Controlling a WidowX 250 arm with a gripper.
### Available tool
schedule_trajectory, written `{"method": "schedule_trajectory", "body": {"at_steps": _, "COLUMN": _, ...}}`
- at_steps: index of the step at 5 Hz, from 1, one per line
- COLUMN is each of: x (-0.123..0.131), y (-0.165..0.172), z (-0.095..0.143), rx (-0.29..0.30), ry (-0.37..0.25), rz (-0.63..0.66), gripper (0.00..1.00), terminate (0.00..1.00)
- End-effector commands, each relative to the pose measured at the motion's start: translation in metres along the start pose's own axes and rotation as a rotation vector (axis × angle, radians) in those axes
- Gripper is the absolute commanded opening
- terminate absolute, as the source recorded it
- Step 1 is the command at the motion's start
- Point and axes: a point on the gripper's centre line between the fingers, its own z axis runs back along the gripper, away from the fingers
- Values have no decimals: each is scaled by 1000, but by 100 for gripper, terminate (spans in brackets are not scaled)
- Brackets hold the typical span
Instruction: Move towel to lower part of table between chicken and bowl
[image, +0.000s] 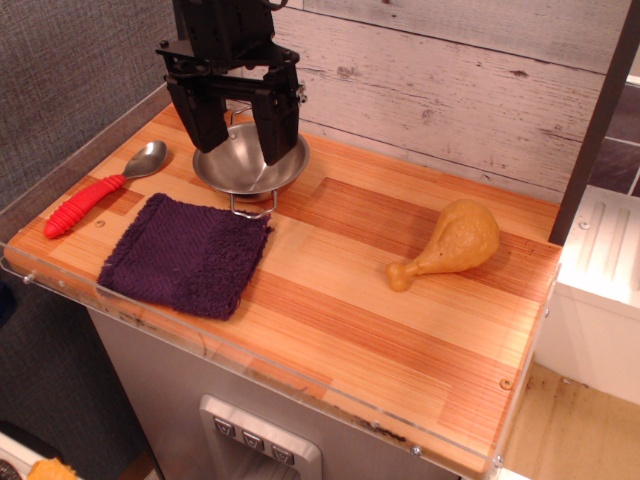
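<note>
Whitewashed plank boards back a rectangular wooden butcher-block table (350, 300) of light and reddish strips, fenced along its near and left edges by a clear acrylic rim. On its left part lies the dark purple, roughly square knitted towel (185, 255), flat, its near corner close to the rim and its far right corner just beside the wire handle of the small shiny round steel bowl (250, 160). A red-handled metal spoon (95, 192) rests left of the bowl. The tan-yellow plastic toy chicken drumstick (450, 245) lies well apart to the right, bone knob pointing toward the front.

The black gripper (238, 130) hangs above the bowl with its jaws spread wide and nothing between them, apparently placed high to clear the bowl before dropping to the cloth. Bare wood stretches between bowl and chicken down to the front rim, so a rightward drag looks unobstructed; the rim could snag the fuzzy edge if the towel slides too far forward.
</note>
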Motion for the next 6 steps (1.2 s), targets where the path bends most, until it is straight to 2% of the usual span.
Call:
{"method": "schedule_trajectory", "body": {"at_steps": 1, "x": 0, "y": 0, "z": 0, "rx": 0, "ry": 0, "rz": 0, "gripper": 100, "terminate": 0}}
{"method": "schedule_trajectory", "body": {"at_steps": 2, "x": -15, "y": 14, "z": -5, "rx": 19, "ry": 9, "rz": 19, "gripper": 100, "terminate": 0}}
{"method": "schedule_trajectory", "body": {"at_steps": 3, "x": -35, "y": 30, "z": -7, "rx": 89, "ry": 22, "rz": 48, "gripper": 100, "terminate": 0}}
{"method": "schedule_trajectory", "body": {"at_steps": 4, "x": -52, "y": 47, "z": -17, "rx": 124, "ry": 7, "rz": 73, "gripper": 100, "terminate": 0}}
{"method": "schedule_trajectory", "body": {"at_steps": 5, "x": -51, "y": 51, "z": -33, "rx": 133, "ry": -9, "rz": 90, "gripper": 100, "terminate": 0}}
{"method": "schedule_trajectory", "body": {"at_steps": 6, "x": -47, "y": 57, "z": -46, "rx": 148, "ry": -54, "rz": 93, "gripper": 100, "terminate": 0}}
